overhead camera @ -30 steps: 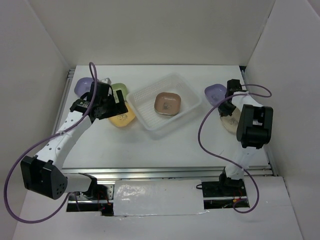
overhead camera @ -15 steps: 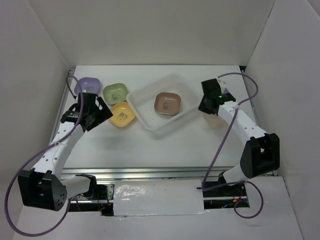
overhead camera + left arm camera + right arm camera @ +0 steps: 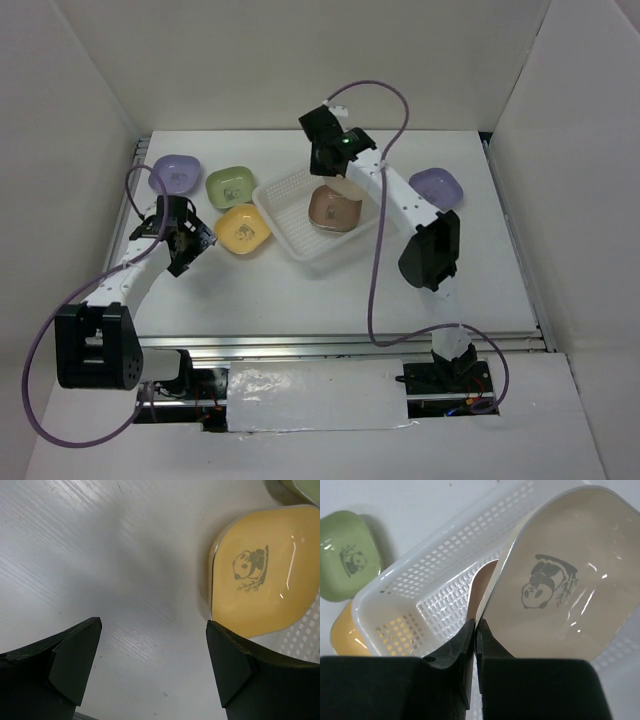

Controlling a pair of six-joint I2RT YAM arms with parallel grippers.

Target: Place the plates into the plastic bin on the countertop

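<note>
Cream plate (image 3: pixel 565 575) hangs over the bin (image 3: pixel 435 575), one brown plate (image 3: pixel 335 208) inside.
Your right jaws pinch its edge; your left jaws are spread above the worktop (image 3: pixel 100 555), beside the yellow plate (image 3: pixel 265 585).

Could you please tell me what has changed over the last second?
The right gripper picked up the cream plate and swung it left, over the plastic bin. The left gripper, open, drew back from the yellow plate. The brown plate stayed in the bin.
</note>
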